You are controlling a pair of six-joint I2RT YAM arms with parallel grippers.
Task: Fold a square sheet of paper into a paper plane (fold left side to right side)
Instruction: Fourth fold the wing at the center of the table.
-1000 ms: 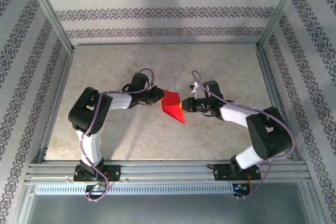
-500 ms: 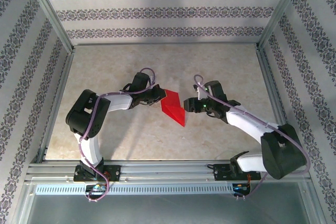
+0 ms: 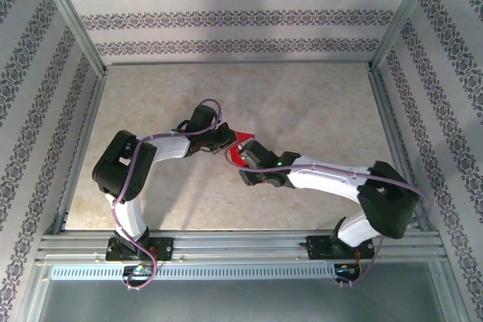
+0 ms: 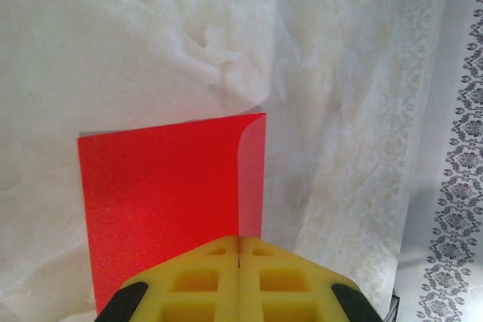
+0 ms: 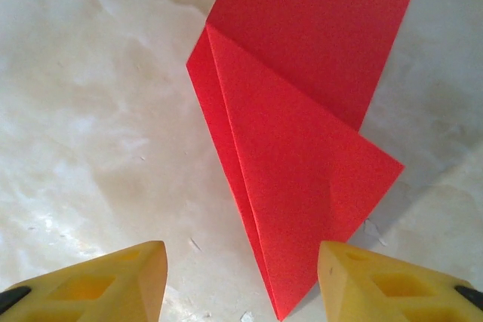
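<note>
The red square sheet of paper (image 5: 302,133) lies on the table, folded into a pointed, dart-like paper plane shape with its tip toward my right gripper. In the top view only a small part of the paper (image 3: 243,139) shows beside the right arm. My left gripper (image 4: 239,240) is shut on the paper's near edge (image 4: 166,201), and from above it (image 3: 227,145) sits at the paper's left corner. My right gripper (image 5: 240,262) hovers open over the pointed end, one finger on each side, touching nothing; from above it (image 3: 245,156) covers most of the paper.
The beige marbled tabletop (image 3: 302,103) stretches free behind and to the right of the arms. Patterned walls and metal frame posts (image 3: 75,35) box in the table. A metal rail (image 3: 241,246) runs along the near edge.
My right gripper let go of the paper's right corner, opened, and turned as it moved back a little over the paper. The left gripper kept its hold and barely moved.
</note>
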